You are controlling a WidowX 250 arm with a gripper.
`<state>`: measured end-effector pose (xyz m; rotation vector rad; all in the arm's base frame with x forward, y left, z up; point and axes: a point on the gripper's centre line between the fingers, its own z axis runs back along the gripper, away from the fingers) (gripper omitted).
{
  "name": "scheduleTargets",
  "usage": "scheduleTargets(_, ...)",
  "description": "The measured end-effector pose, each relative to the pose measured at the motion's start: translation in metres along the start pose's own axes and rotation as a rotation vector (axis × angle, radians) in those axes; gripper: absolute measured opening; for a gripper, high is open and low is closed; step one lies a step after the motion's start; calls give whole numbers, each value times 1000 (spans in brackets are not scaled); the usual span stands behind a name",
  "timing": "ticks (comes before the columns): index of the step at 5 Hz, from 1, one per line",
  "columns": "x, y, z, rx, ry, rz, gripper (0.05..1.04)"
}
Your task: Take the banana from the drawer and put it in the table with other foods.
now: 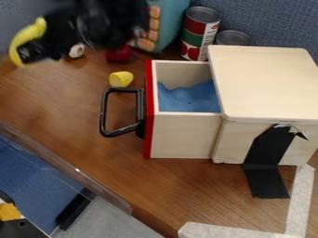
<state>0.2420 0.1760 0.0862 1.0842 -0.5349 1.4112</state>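
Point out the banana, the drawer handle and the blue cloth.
Banana (22, 39): camera view, middle of its curve.
Drawer handle (103, 111): camera view, its outer bar.
Blue cloth (188, 100): camera view, its front middle.

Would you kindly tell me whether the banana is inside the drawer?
No, the banana is at the upper left, outside the open drawer, where blue material lies instead.

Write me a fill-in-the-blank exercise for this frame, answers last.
The black two-finger gripper holds a curved yellow banana toward the picture's upper ____. The pale wooden drawer with a red front is ____, not shut. The crumpled cloth inside it is ____. The drawer's angular handle is ____.

Missing words: left; open; blue; black.
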Motion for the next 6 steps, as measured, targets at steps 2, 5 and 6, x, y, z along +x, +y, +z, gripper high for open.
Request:
scheduleTargets(2,7,-4,-6,88,119,1,1009)
scheduleTargets(5,47,30,61,-458,609,-7,1001)
scheduleTargets(6,43,42,63,-649,820,-160,1001)
